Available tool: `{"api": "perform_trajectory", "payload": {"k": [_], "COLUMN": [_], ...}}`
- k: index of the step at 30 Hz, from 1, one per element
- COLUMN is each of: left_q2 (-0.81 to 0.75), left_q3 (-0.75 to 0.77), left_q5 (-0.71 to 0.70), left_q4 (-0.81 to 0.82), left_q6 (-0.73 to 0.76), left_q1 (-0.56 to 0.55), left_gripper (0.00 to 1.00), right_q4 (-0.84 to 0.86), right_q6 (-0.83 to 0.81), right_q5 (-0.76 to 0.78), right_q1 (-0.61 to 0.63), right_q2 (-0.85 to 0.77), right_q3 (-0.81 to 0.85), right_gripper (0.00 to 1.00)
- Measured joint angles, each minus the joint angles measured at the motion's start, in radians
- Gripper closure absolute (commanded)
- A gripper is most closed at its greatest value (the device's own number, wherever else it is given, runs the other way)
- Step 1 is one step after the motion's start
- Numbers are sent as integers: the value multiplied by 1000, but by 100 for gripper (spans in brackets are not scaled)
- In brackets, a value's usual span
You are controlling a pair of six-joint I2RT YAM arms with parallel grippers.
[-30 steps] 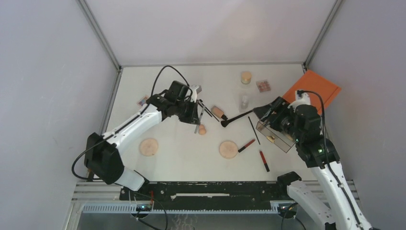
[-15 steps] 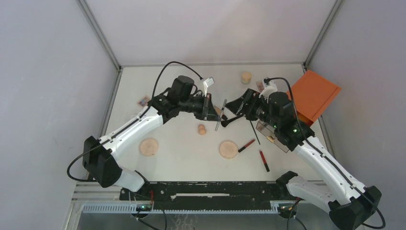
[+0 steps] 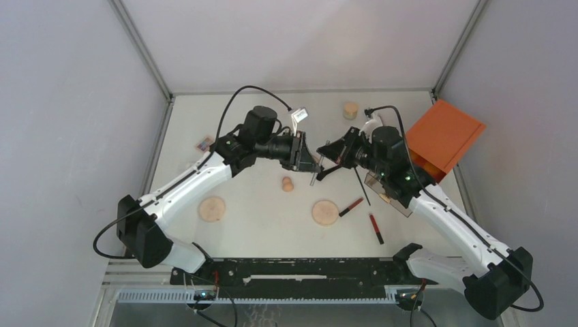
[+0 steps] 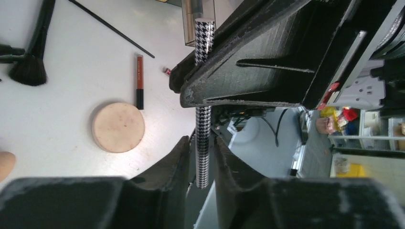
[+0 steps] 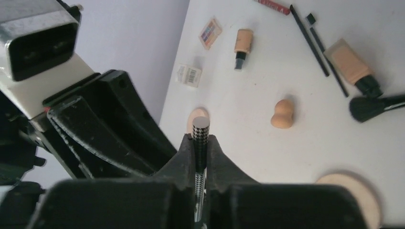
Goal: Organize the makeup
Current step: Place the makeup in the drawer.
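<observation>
Item under handling: the houndstooth tube (image 4: 202, 124) is being held in the air above the middle of the table (image 3: 252, 218), clear of its surface, between the two wrists
Right jaws: the right gripper (image 5: 200, 139) is being kept clenched on the tube; in the right wrist view both fingers are being pressed flat against its sides, with the tube's tip standing just past the fingertips
Left jaws: the left gripper (image 4: 203, 148) is being held around the tube's other end; its fingers are flanking the tube very closely, but a thin dark line shows on each side; whether the tube is being squeezed or merely bracketed cannot be told
Step in hand: a hand-to-hand transfer of the tube is judged to be under way; the right arm is judged to be the receiver, since the clear drawer (image 3: 392, 194) and the orange-topped box (image 3: 446, 133) are lying on its side
Next move: the left fingers are to be spread fully before either arm is drawn off; the withdrawal is to be made along the tube's length, so that it is not levered out of the right grip; the tube is then to be carried to the drawer
Remaining makeup: a round tan disc (image 4: 118, 127), a red pencil (image 4: 139, 81), a brush (image 4: 28, 71), a sponge (image 5: 282, 113), a peach bottle (image 5: 351, 64) and a palette (image 5: 210, 29) are lying loose on the table; the task is judged to be far from finished
</observation>
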Motion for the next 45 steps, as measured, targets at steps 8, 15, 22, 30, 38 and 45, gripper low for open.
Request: {"api": "perform_trajectory", "payload": {"k": [8,15,22,30,38,45], "left_q2": [0,-25,71,288,499,692], "left_q3": [83,109,131,208,377,602], "left_q5": [-43,-152,-357,-553,-704,-815], "left_q4": [-150,-264,-362,-408,-393,-415], "left_q6": [99,163,149,100,32,-66], "left_q1": [-1,122,272,278,287,325], "left_gripper": [25,23,16,11,17,18], "right_q4": [-122,-401,-566,-608,-629,-628], "right_q6": [-33,-166,-271,-299,-317,-329], "right_q5": [106,224,235,228,217,237], "right_q1": [-101,-445,-582,-589,-589,-590], "right_q2": [-173,-394,-373,-280,-259,-298], "right_q3": [2,90,125,54,44,51], "right_gripper": [100,100,100,51,32,32]}}
